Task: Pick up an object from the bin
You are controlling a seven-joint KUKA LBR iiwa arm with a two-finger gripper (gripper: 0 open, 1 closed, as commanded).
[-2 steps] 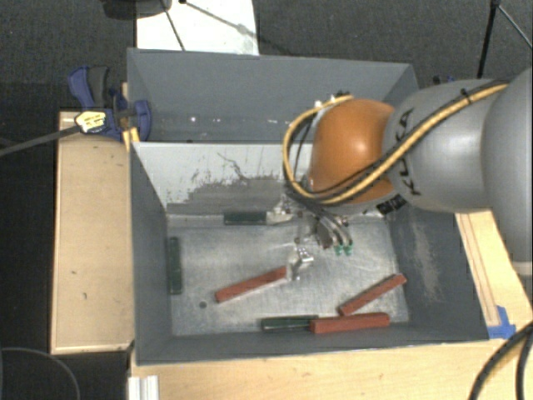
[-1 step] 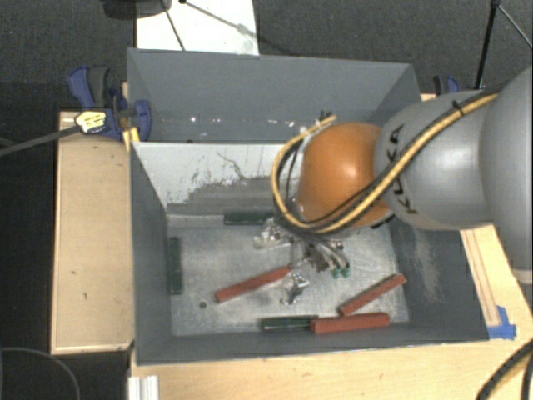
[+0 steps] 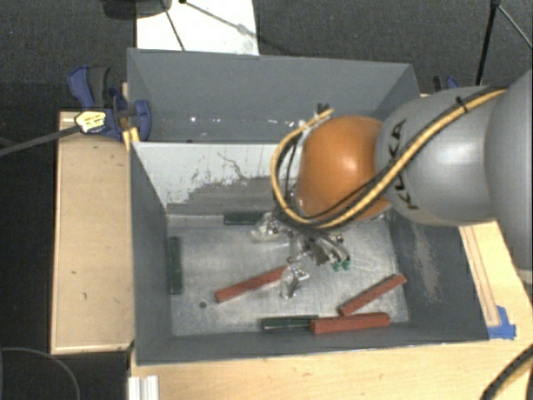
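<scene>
Evidently, the gripper (image 3: pixel 292 280) was set low over the middle of the bin (image 3: pixel 250 90) floor, just at the right end of a red-brown stick (image 3: pixel 248 287) that lay slantwise and flat there. Whether it was spread or pressed together could not be told, since the orange cover (image 3: pixel 337 169) and the looped cables (image 3: pixel 287 173) stood above it, and nothing could be said to be held.

The other things were scattered apart. A dark green stick (image 3: pixel 174 265) lay along the left wall and a shorter green stick (image 3: pixel 243 218) near the back wall. A red stick (image 3: pixel 372 295) was tilted toward the front right corner. Along the front wall a dark green bar (image 3: pixel 287 324) lay end to end with a red bar (image 3: pixel 351 323).

Trouble was judged most likely from the place of the grasp. A stick taken by its very end could swing down or slip out as it was lifted — its weight would hang well to one side. As it lay flat on the metal, it could also be pushed along the floor rather than caught, or the floor could be scraped if the descent went too deep.

On the grey arm casing the letters KUKA (image 3: pixel 398 163) could be read; on the sticks no marking could be made out.
</scene>
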